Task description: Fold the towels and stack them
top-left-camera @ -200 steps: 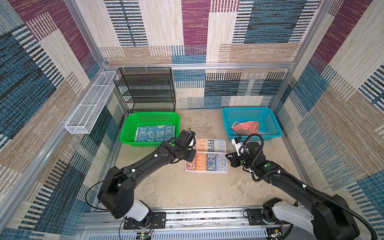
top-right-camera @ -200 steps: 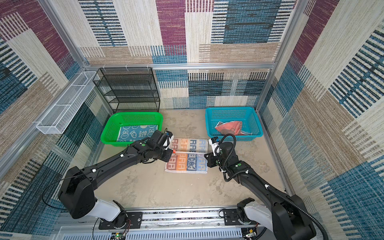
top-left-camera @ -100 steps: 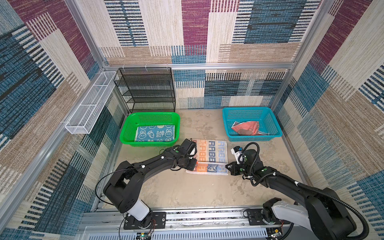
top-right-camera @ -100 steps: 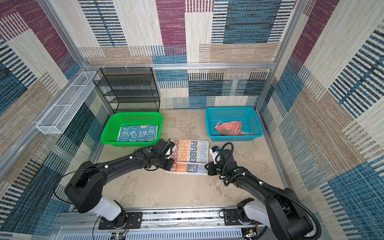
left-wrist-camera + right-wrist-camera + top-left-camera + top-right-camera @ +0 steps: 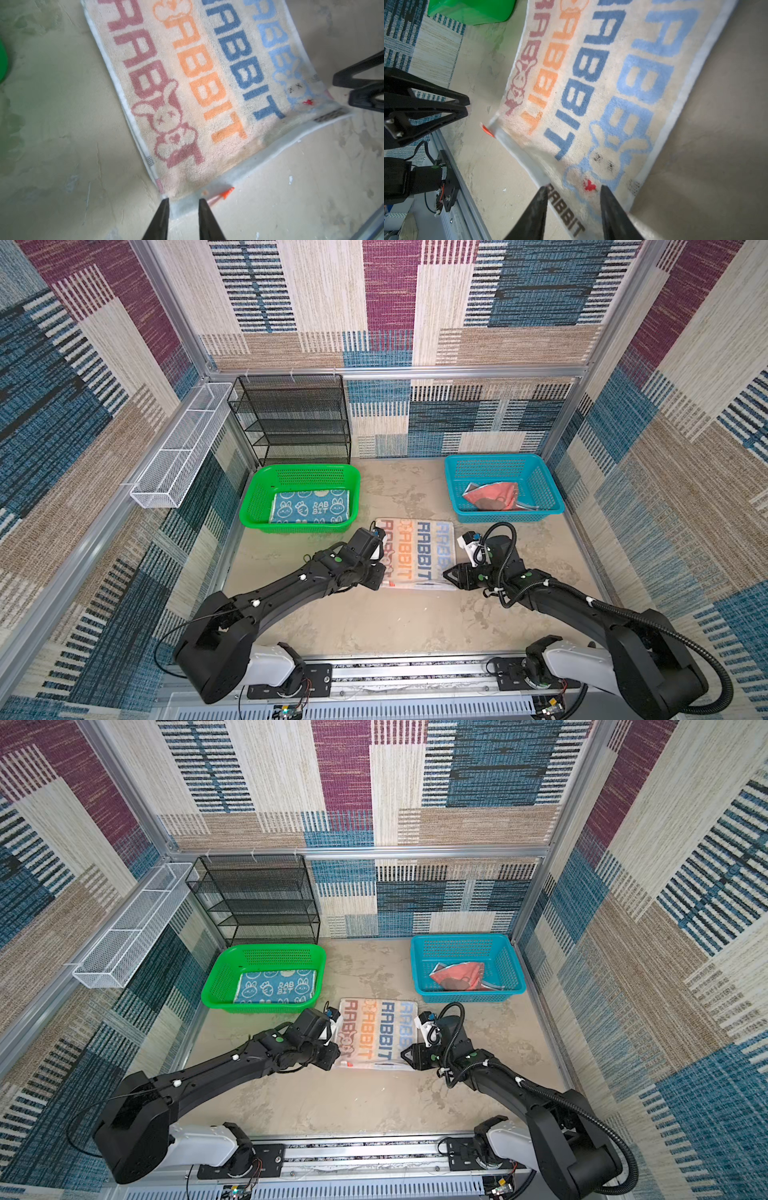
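Looking down in both top views, we find the lettered towel [image 5: 419, 556] [image 5: 376, 1036] lying folded on the table [image 5: 395, 626] between the green basket [image 5: 299, 469] and the blue basket [image 5: 492, 457], left gripper [image 5: 381, 578] and right gripper [image 5: 449, 574] at its near corners, bare table open toward us. Left wrist view: jaws narrowly parted at the corner hem; a careless retreat could snag and unfold it. Right wrist view: jaws wider, straddling the other corner, same hazard.

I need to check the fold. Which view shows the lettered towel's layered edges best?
The left wrist view: the towel is close, and its stacked layers show along one side and at the near corner. Both top views show the towel whole but small. The right wrist view shows another corner, partly blurred.
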